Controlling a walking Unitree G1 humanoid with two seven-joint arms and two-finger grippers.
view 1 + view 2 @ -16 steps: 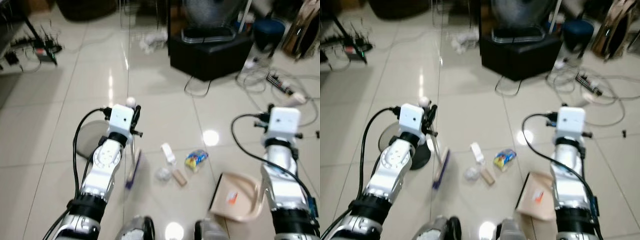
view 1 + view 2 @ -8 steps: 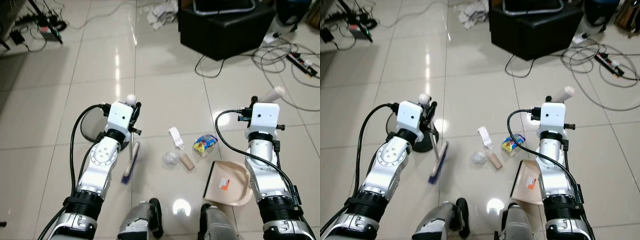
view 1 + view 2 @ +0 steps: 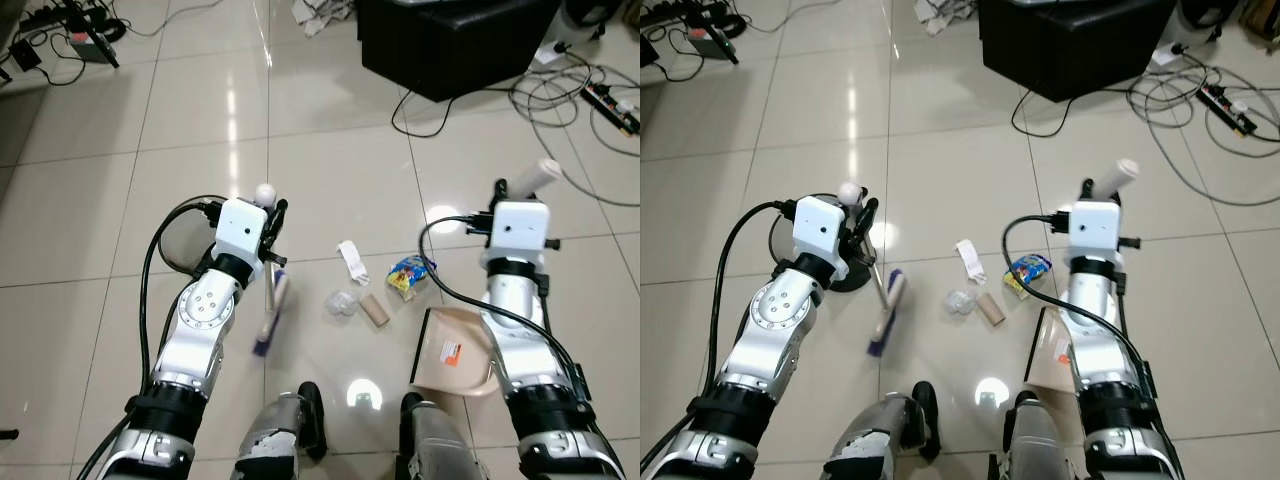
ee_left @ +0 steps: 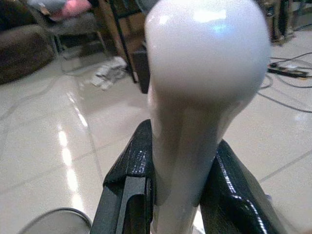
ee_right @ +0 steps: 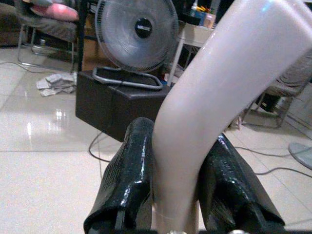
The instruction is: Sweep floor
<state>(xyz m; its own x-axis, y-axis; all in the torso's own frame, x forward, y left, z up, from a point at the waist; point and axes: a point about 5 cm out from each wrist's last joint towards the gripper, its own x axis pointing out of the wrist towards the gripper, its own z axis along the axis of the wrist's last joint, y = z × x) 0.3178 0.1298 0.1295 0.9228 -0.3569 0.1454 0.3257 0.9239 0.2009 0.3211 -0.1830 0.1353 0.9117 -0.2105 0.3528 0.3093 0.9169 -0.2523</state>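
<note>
Holding the broom point(image 3: 270, 310) tight in the left gripper point(image 4: 180, 195), brush down on the floor beside the trash point(image 3: 375, 300). Squeezing the dustpan point(image 3: 455, 355) handle in the right gripper point(image 5: 178, 195).

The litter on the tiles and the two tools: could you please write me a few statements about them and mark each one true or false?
1. The left gripper is shut on the brush handle. True.
2. The brush head rests on the floor left of the litter. True.
3. The dustpan already holds the blue and yellow wrapper. False: the wrapper lies on the tiles beyond the pan's rim.
4. The right gripper is open and holds nothing. False: its fingers clamp the dustpan handle.
5. The white scrap and brown cylinder lie between brush and dustpan. True.
</note>
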